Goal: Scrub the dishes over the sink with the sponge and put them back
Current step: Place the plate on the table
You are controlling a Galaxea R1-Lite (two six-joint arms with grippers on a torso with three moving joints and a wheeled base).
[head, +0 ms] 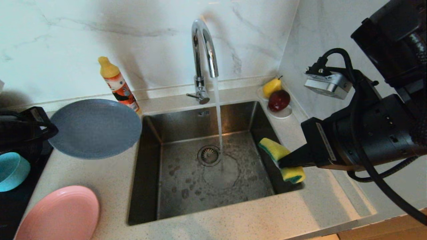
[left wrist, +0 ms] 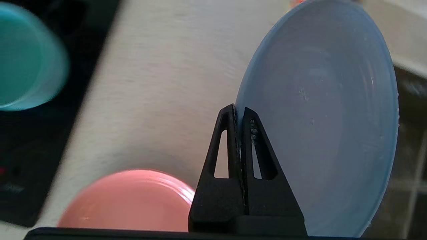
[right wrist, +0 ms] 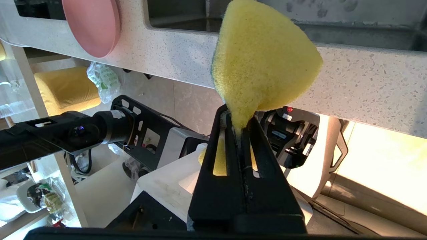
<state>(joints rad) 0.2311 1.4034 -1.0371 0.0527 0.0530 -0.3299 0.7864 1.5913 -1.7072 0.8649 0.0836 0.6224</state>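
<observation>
Left hand is clamped tight on the rim of the light-blue plate, holding it off the bench at nine o'clock from the sink, just at the basin's edge. Right hand pinches the sponge at the sink's three o'clock rim, the yellow foam squeezed thin between its fingers. Water runs from the tap near the drain strainer. Pink plate lies on the bench at eight o'clock; teal bowl sits beyond it, right side up.
</observation>
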